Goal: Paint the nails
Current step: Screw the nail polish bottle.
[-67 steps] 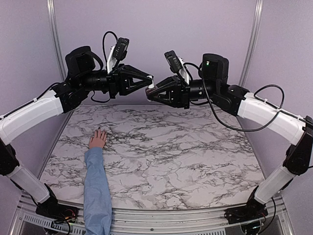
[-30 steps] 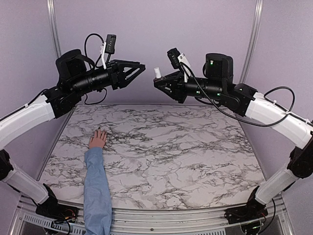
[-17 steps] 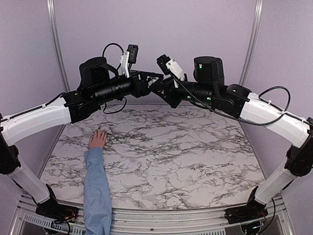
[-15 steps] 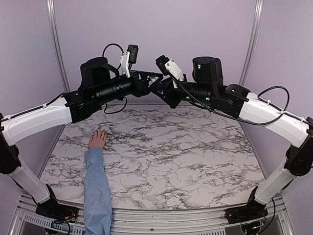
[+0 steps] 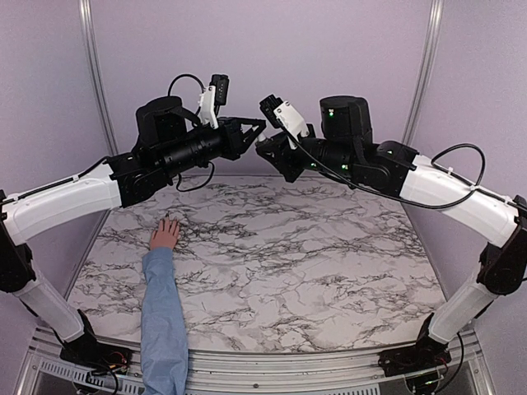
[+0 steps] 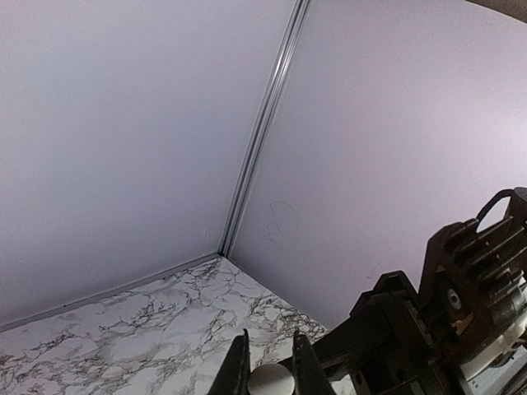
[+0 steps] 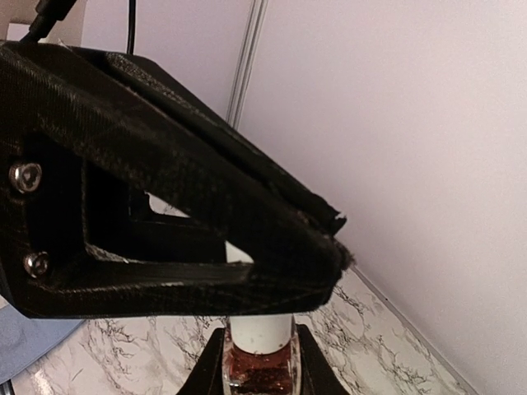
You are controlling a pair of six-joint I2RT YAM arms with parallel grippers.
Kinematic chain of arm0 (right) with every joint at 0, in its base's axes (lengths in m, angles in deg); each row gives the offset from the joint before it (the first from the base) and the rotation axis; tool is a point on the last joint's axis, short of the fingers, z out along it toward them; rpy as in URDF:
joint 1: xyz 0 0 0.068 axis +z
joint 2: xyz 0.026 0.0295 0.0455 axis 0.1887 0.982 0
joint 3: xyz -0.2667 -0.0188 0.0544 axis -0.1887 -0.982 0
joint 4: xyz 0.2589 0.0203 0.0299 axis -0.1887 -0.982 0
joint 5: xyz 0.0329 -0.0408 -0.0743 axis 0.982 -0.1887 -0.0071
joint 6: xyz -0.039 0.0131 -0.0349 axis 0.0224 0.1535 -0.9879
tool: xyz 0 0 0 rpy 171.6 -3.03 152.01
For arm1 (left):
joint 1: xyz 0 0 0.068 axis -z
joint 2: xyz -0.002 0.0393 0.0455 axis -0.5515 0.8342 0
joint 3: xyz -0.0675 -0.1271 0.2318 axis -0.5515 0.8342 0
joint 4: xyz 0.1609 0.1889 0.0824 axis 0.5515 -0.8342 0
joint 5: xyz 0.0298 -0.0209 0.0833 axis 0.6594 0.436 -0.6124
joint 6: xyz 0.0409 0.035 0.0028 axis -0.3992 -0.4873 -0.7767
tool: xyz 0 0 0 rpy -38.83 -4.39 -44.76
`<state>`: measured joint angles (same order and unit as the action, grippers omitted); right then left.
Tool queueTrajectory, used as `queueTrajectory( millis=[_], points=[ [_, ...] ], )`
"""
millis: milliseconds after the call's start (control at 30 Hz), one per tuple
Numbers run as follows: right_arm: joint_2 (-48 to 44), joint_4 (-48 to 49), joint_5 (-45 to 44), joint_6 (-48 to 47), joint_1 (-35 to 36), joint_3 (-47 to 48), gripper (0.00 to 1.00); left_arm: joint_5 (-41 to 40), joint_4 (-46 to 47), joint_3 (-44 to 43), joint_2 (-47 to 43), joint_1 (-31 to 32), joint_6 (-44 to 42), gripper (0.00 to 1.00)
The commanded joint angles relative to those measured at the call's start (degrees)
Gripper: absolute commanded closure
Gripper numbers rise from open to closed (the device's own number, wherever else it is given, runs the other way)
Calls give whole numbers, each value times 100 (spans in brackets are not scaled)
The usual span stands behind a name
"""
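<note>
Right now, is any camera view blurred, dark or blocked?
Right wrist: the left end effector looms dark and soft, covering the white cap's top. Left wrist: evenly lit, cap cropped at the bottom edge. Top external: sharp, frame posts bowed.

Robot lab booth: plain lilac walls, aluminium posts, marble-print tabletop.

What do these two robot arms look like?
The left arm and right arm have white shells with chunky black joints. The left gripper and right gripper are black wedges, each topped by a small camera. Black cables loop along them; a green light glows on the right one.
</note>
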<state>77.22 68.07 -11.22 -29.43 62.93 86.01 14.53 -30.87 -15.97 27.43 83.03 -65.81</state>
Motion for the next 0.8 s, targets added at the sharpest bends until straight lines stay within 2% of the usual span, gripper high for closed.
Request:
queueTrajectory(
  millis=[0, 367, 767],
  points=[
    [20, 83, -126, -75, 66, 301, 100, -66, -50, -151, -5, 1, -54, 100],
    [-200, 393, 563, -28, 28, 144, 100, 1090, -1, -90, -63, -173, -94, 100],
    [-366, 710, 2253, 501, -290, 64, 100, 2150, 124, 32, -145, -407, -180, 100]
  ],
)
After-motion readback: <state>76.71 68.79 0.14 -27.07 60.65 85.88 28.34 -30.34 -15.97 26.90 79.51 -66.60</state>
